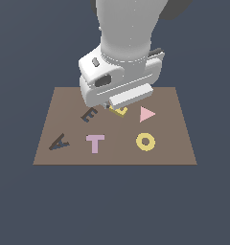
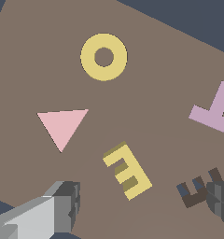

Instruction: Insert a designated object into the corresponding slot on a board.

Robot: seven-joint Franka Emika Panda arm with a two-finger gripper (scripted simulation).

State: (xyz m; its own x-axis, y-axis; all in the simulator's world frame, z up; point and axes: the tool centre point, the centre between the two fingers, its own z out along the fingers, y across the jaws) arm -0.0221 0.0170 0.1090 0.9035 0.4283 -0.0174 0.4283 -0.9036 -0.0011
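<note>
My jaws spread wide, empty, hovering over yellow E [image 2: 127, 171] lying between them on board [image 2: 146, 84]. Reach step underway; next: descend, clamp E, carry to E slot [image 2: 194, 189] beside.

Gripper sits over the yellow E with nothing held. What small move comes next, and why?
Probably lower while turning the wrist to line the fingers up with the E. In the wrist view the yellow E lies flat on the board between the open gripper's fingers, ungrasped, and the E-shaped slot beside it is empty.
</note>
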